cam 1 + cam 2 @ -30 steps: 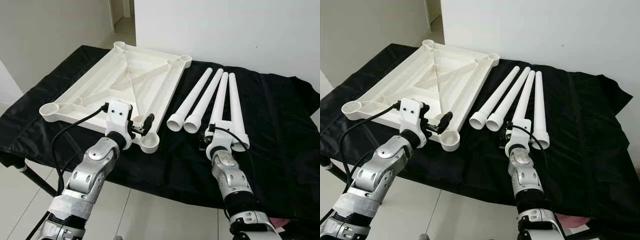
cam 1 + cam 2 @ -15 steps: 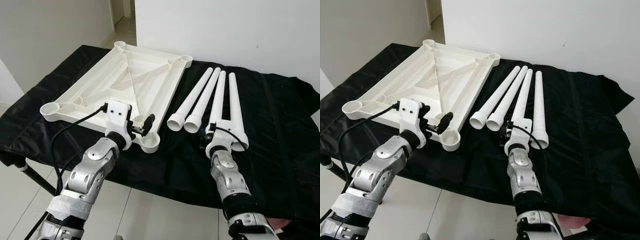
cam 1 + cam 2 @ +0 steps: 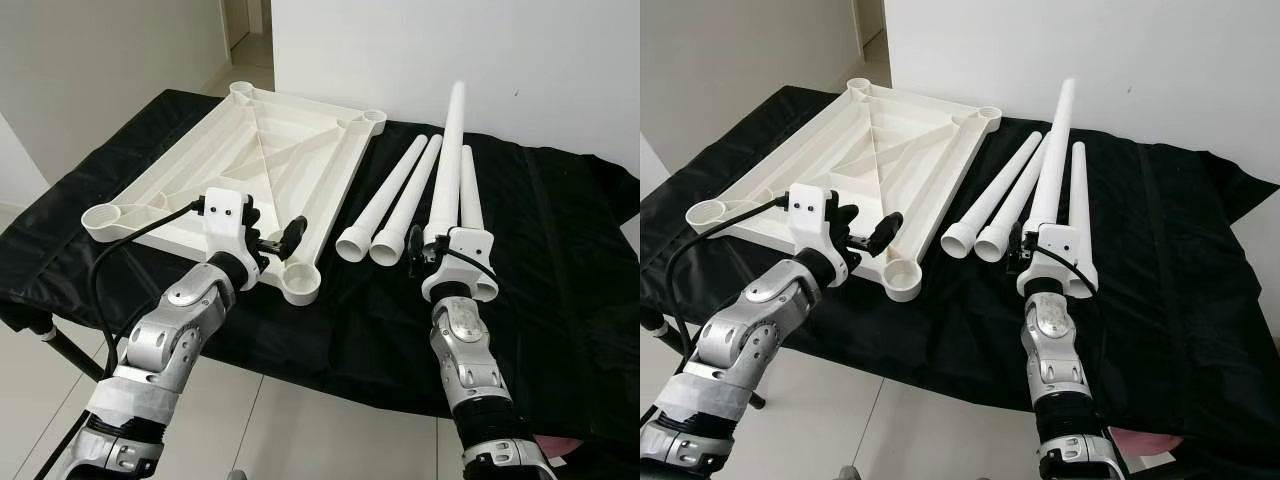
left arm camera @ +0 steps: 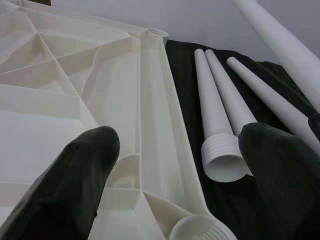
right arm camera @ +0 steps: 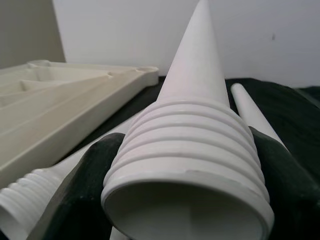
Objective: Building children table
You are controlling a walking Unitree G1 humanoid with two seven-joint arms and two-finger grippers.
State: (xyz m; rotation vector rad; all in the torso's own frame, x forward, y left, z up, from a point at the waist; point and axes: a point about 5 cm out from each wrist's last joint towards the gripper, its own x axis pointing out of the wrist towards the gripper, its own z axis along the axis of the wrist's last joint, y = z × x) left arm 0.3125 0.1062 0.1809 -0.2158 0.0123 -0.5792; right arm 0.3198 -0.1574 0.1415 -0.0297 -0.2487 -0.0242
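Black cloth (image 3: 560, 260) | right end effector (image 3: 447, 262) clamps raised table leg (image 3: 449, 160)

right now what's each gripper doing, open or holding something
Left gripper: open, holding nothing, poised over the near corner of the white tabletop.
Right gripper: shut on the threaded end of a table leg, tilted up off the black cloth.

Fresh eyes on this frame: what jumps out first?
The right gripper is clamped on the threaded end of a white table leg, tilted up off the black cloth while three other legs lie flat beside it. To the left, the upturned white tabletop lies on the cloth, and the left gripper hovers open at its near corner socket.
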